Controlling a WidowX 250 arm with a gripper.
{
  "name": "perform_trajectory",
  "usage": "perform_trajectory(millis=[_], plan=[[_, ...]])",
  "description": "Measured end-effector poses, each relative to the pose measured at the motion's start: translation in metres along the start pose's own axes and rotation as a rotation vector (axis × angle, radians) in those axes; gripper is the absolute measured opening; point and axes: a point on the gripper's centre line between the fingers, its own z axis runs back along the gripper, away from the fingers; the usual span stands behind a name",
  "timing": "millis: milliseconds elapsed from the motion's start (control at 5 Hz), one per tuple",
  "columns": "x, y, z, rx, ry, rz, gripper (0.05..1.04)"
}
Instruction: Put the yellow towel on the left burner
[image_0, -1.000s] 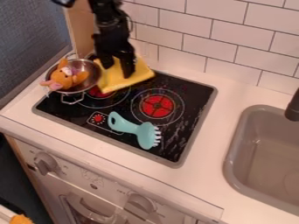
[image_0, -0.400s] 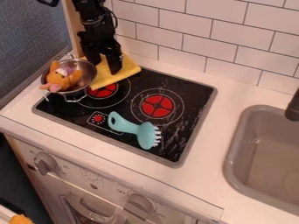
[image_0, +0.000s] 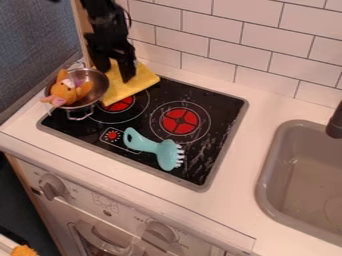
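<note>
Your gripper (image_0: 115, 73) is at the back left of the stovetop (image_0: 217, 145), fingers spread over the yellow towel (image_0: 144, 79). Your towel lies partly over the left burner (image_0: 121, 104), its red center partly exposed. Metal pot (image_0: 99, 86) with orange plush (image_0: 65, 93) sits just beside the towel; teal brush (image_0: 162, 151) lies nearer the front.

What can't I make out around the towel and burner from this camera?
All in the camera view:
- Left burner: partly hidden by the yellow towel.
- Pot: much of its bottom, hidden by the orange plush toy.
- Gripper: fingertip contact with the towel, too small to tell.
- Sink: cut off by the right edge.
</note>
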Motion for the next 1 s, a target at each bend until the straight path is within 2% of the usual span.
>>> perform_trajectory(millis=[200, 400, 600, 1000], plan=[[0.003, -0.002, 0.030, 0.021, -0.057, 0.008, 0.999], [0.001, -0.007, 0.052, 0.034, -0.092, -0.003, 0.999], [0.000, -0.012, 0.075, 0.074, -0.138, 0.000, 0.999], [0.001, -0.013, 0.076, 0.075, -0.142, 0.002, 0.999]])
